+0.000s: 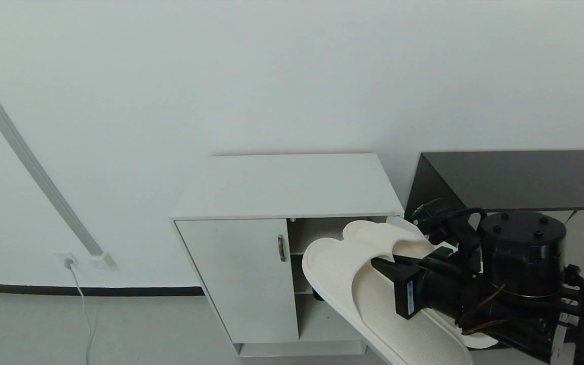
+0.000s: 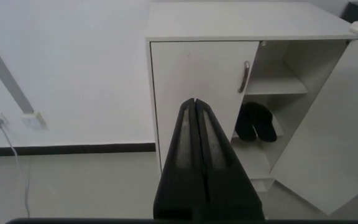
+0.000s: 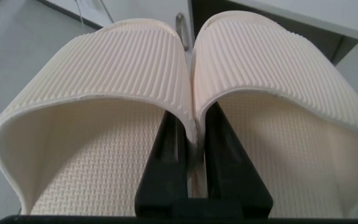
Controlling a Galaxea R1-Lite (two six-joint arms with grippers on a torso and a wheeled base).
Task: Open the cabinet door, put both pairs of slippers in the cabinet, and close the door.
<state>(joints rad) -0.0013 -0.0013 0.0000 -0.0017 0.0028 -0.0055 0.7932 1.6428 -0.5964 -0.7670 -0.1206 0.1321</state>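
— Where are the pale slippers (image 1: 342, 274)?
— In the air, side by side in front of the cabinet (image 1: 282, 187), toes towards its open right half. The right gripper (image 3: 194, 149) has one finger inside each slipper, pinching their touching inner strap walls together.
— The cabinet itself?
— White, flat top. Its right door (image 2: 328, 137) is swung wide; the left door (image 1: 236, 279) is closed, with a metal handle (image 1: 281, 248) at its inner edge. A pair of black slippers (image 2: 257, 122) stands on the middle shelf (image 2: 272, 134).
— The left gripper (image 2: 195, 109)?
— Fingers pressed together, holding nothing, pointing at the closed door from some way back.
— The room?
— Grey floor (image 1: 28, 329), dark skirting (image 1: 69, 290), white wall (image 1: 221, 76) with a slanting grey strip (image 1: 23, 152), a socket (image 1: 69, 261) with a cable (image 1: 85, 314), and a black tabletop (image 1: 515, 177) right of the cabinet.
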